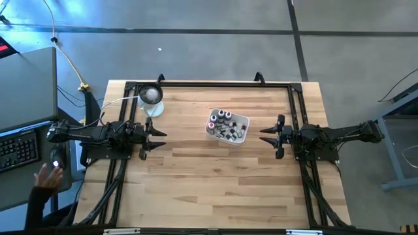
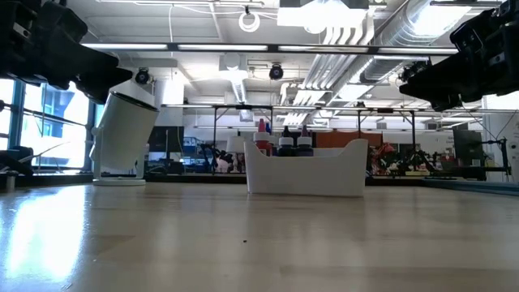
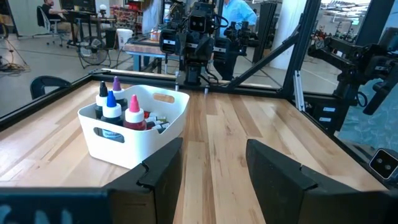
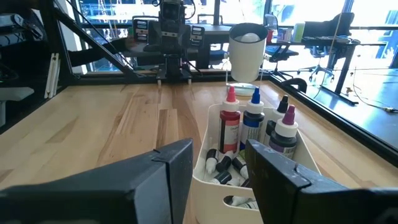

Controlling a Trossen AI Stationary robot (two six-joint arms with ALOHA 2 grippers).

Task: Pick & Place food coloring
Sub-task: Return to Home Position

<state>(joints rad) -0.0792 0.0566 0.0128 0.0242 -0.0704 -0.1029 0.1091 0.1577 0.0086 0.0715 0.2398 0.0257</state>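
Left pincer (image 1: 159,141) and right pincer (image 1: 266,135) gape open, apart from food coloring (image 1: 225,121).

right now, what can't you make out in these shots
Bottles: too small to count in the high view; the bin wall hides most in the low view.
Bottle labels: mostly hidden, left wrist view.
Person: cut off by the high view's bottom edge.

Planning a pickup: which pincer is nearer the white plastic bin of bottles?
Right. The right pincer is close beside the white plastic bin; the left pincer is farther off, on its opposite side.
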